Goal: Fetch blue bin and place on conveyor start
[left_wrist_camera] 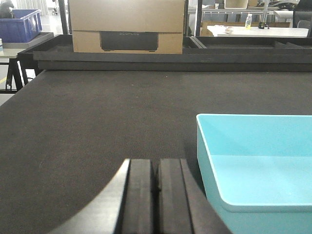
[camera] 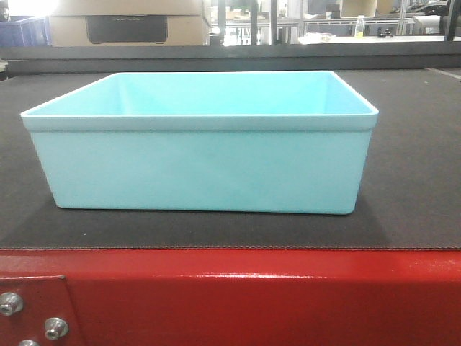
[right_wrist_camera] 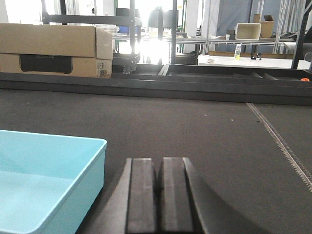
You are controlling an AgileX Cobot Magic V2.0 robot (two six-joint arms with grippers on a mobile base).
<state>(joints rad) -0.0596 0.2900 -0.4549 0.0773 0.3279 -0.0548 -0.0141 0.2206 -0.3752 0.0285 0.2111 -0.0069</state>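
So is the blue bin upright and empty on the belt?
Yes. The blue bin sits flat, rim up, on the conveyor start; its visible interior is bare.

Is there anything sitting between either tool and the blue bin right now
Nothing visible. The blue bin rests on the conveyor belt. The left tool, shut, sits just left of it over bare belt; the right tool, also shut, sits just right of it. Only open belt lies between.

A cardboard box (left_wrist_camera: 127, 27) sits far ahead of the left pincer (left_wrist_camera: 156, 187), a dark blue crate (left_wrist_camera: 19, 25) off to its left; a white worktop (left_wrist_camera: 258, 31) with a bottle (left_wrist_camera: 248, 20) stands ahead-right.
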